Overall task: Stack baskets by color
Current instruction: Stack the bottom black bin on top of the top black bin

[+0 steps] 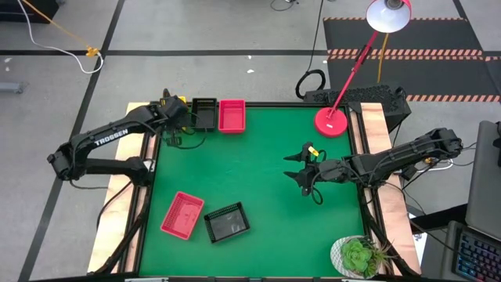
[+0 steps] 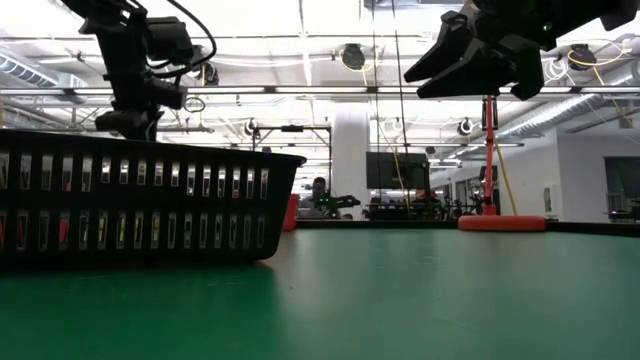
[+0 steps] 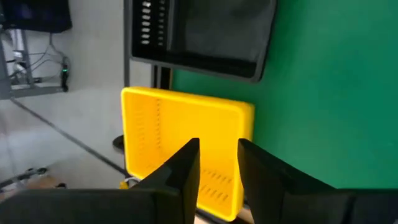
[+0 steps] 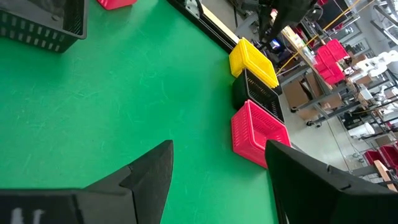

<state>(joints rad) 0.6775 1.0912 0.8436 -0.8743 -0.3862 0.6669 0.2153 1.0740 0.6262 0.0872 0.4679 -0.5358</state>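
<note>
The worktop (image 1: 258, 180) is covered with a green mat and has a dark frame and pale wooden strips along its two sides. It stands on a grey floor (image 1: 235, 31) marked with dark lines, and a striped mat lies beyond the far edge.

At the far left corner three stacks of baskets stand in a row: the yellow baskets (image 3: 186, 134) at the corner itself, the black basket (image 1: 204, 113) next to them, and the pink-red basket (image 1: 232, 115) next to that. The left hand (image 1: 174, 111) hangs above the yellow baskets. Its two fingers (image 3: 180, 171) are a little apart, with a narrow gap between them, and they hold nothing.

Near the front left, a second pink-red basket (image 1: 182, 214) and a second black basket (image 1: 227, 222) lie beside each other, both turned at an angle. The low view looks past the slotted wall of this black basket.

The right hand (image 1: 307, 168) hovers over the bare mat at the middle right, wide open and empty.

A red lamp (image 1: 332, 121) has its round base on the far right part of the worktop, and a potted plant (image 1: 358, 256) stands at the front right corner.

Behind the worktop, the low view shows a large bright room with white ceiling beams, lights and a white pillar (image 2: 349, 160).
</note>
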